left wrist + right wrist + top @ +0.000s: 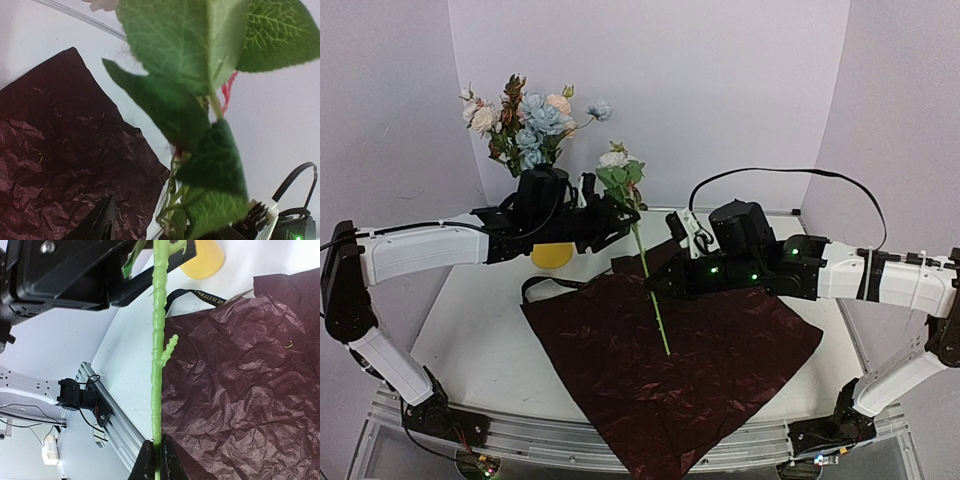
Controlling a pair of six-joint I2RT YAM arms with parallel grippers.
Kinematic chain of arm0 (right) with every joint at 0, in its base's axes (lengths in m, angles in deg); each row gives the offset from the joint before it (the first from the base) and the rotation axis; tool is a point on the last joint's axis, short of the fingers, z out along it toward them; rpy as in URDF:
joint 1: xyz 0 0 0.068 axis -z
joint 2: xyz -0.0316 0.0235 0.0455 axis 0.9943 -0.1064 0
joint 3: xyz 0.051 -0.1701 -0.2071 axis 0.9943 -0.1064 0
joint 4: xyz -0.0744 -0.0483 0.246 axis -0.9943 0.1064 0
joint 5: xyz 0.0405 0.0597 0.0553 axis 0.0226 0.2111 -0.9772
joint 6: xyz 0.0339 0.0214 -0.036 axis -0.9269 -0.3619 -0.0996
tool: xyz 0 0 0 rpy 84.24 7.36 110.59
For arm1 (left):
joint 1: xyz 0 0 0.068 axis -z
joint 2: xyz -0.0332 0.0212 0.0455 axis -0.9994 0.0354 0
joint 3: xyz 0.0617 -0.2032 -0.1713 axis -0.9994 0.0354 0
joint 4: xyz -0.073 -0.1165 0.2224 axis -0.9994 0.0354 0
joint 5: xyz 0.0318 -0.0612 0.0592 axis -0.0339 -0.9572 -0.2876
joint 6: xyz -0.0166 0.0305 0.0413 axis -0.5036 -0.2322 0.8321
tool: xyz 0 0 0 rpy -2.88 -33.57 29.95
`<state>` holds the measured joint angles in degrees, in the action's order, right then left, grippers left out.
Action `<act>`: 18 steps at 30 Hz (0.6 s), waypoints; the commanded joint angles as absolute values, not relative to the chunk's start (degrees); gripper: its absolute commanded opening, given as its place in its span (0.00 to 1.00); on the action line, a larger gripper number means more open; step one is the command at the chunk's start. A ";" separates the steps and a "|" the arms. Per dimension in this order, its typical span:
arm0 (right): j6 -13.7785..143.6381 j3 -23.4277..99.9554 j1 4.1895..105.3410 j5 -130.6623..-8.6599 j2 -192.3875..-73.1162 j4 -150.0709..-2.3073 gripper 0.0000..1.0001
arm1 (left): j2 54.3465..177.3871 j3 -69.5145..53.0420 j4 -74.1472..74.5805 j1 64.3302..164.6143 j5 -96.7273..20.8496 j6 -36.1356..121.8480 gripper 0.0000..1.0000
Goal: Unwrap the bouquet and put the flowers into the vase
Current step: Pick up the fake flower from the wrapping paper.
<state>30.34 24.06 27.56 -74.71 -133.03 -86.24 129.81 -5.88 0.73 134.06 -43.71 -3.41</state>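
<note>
Both arms reach in toward the middle. The right claw [654, 285] is low and pinched tight on a stem [662, 325]. The left claw [620, 212] is higher up; its fingers are too hidden to judge.

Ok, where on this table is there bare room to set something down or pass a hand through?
Widest bare tabletop lies left of the dark red paper, from the black ribbon forward to the near edge. A narrower strip runs right of the paper. Crowded: centre back, where left end effector and right end effector flank one flower stem before the vase.
</note>
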 commanded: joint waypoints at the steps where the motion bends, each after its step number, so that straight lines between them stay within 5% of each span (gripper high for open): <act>1: 32.36 25.34 27.47 -75.98 -132.47 -88.39 0.00 | 131.55 -10.54 -1.45 134.29 -45.45 -2.33 0.45; 10: 32.68 24.36 27.48 -75.87 -131.68 -88.40 0.03 | 131.14 -11.25 -1.36 134.29 -42.77 1.56 0.00; 14: 32.38 23.48 27.43 -74.65 -131.00 -88.40 0.41 | 129.58 -11.16 -0.53 134.29 -41.68 4.51 0.00; 18: 32.37 22.77 27.53 -72.94 -130.05 -88.39 0.56 | 127.04 -11.36 4.84 134.29 -38.15 10.03 0.00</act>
